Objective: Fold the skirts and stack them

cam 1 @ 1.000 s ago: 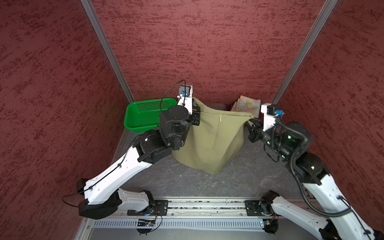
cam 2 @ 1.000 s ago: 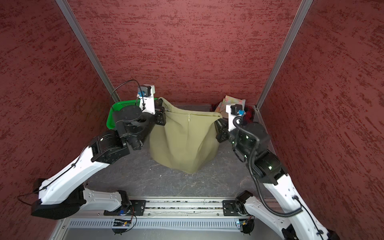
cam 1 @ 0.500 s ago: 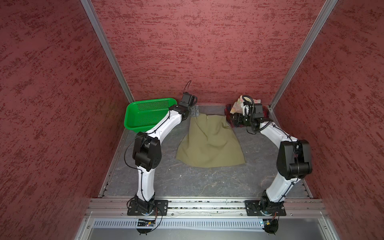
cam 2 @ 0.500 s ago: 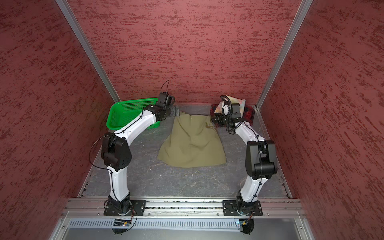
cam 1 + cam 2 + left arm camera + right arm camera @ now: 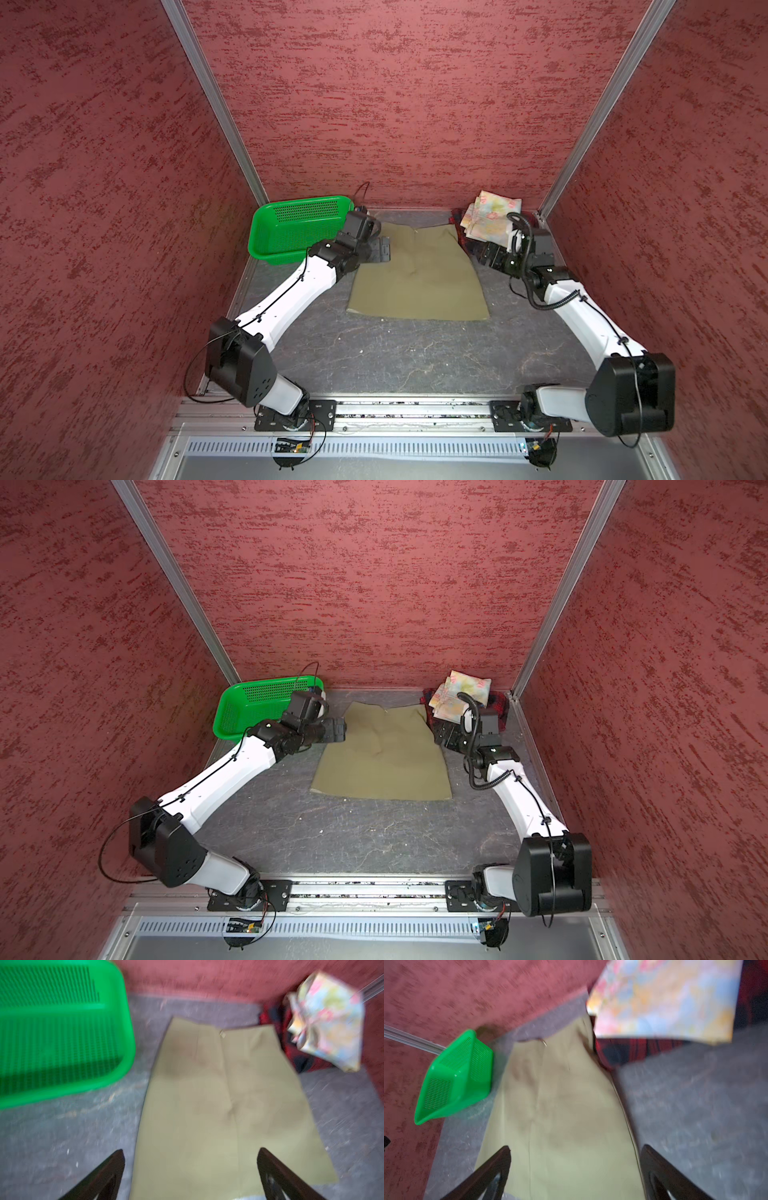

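Right, starting at the far left: the green perforated basket [image 5: 299, 232] sits at the back left of the grey table [image 5: 374, 357] and looks empty.

Just beside it is the left gripper [image 5: 383, 249]. Its jaws are spread wide with nothing between them, and the left wrist view, though blurred, shows only cloth and table in the gap. That arm has its elbow low at the front left. The forearm slants up and inward, bringing the gripper to the left edge of the skirt near the waistband.

In the middle, the olive-khaki skirt [image 5: 419, 274] lies flat on the table, waistband toward the back wall and hem toward the front. It is smooth apart from a soft crease down the centre. It looks spread but not yet folded, so I'd call folding the step in hand.

The right gripper [image 5: 485, 253] mirrors the left one. It is released, jaws apart and holding nothing, at the skirt's right edge near the waist. Its elbow is tucked at the front right.

At the back right corner, the floral skirt [image 5: 492, 218] sits folded on top of the plaid skirt [image 5: 459, 224], so two look done.

The next move calls for a matched pinch on both sides of the olive cloth and an even carry-over to make the fold. Neither gripper touches the fabric yet.
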